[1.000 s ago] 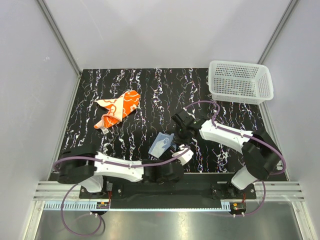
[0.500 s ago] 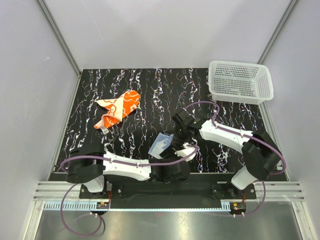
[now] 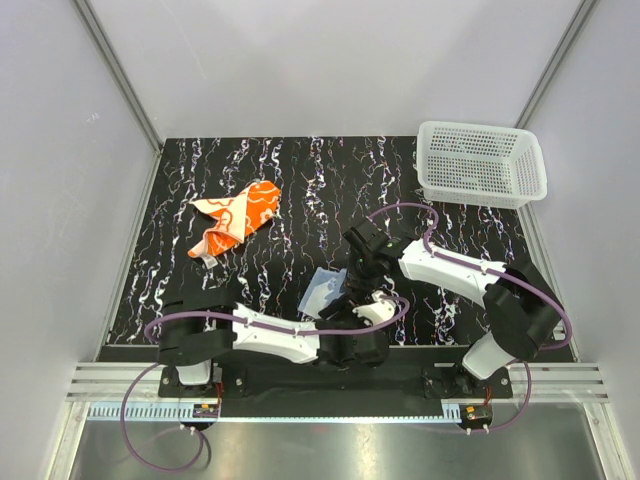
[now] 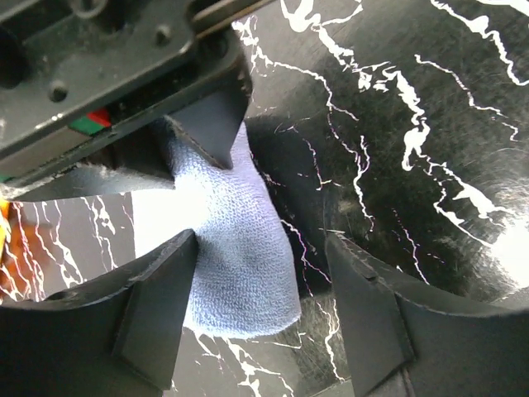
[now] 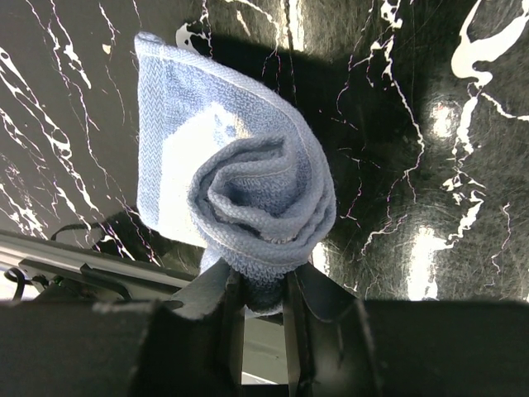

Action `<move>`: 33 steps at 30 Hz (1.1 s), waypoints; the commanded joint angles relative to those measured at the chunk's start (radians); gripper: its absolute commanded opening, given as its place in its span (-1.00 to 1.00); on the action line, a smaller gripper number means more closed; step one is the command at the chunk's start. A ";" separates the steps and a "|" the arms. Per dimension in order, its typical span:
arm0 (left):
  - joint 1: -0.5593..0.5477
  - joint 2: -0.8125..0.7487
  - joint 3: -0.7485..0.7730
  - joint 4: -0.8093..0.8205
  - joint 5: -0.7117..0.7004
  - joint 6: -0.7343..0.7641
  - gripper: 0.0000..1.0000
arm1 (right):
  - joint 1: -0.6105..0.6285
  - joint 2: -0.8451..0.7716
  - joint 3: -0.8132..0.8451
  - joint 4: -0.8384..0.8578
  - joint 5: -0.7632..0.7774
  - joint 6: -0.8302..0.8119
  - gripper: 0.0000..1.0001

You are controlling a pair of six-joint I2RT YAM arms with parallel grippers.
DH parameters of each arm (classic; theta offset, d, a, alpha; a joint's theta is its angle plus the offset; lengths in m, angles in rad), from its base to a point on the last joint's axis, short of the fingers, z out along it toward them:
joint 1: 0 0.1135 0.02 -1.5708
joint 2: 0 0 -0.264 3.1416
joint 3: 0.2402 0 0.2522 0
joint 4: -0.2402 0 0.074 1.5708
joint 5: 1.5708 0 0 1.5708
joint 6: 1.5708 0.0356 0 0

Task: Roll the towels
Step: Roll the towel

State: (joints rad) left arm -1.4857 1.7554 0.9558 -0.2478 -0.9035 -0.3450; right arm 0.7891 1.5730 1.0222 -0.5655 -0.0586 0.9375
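Note:
The light blue towel is partly rolled near the front middle of the black marbled table. My right gripper is shut on the rolled end of the blue towel, with its fingers pinching the coil from both sides. My left gripper is open, and the towel's loose end lies between its fingers, close against the left finger. The orange towel with white swirls lies crumpled and untouched at the left middle of the table.
A white mesh basket stands at the back right corner. Grey walls close in both sides and the back. The left arm lies across the front edge of the table, and purple cables loop by both arms.
My left arm has shifted right along the front edge, while its open jaws have turned nearly in place at the towel's loose end. The right gripper has kept its hold and stayed nearly still.

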 commanded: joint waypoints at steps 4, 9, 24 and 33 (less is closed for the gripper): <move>0.018 -0.023 -0.020 -0.067 0.000 -0.110 -0.08 | -0.007 -0.030 0.016 -0.008 -0.014 -0.012 -0.51; 0.016 -0.045 -0.035 -0.077 0.049 -0.130 -0.55 | -0.011 -0.034 0.013 -0.007 -0.012 -0.006 -0.51; 0.103 -0.244 -0.120 -0.070 0.425 -0.192 -1.00 | -0.031 -0.036 0.007 -0.040 0.046 0.004 0.26; 0.194 -0.281 -0.149 -0.047 0.584 -0.262 -1.00 | -0.160 -0.090 0.001 -0.092 0.095 -0.048 0.55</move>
State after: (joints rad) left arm -1.3239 1.5166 0.8295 -0.3122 -0.4225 -0.5507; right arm 0.6720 1.5452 1.0206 -0.6308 -0.0174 0.9195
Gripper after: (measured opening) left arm 0.050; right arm 0.771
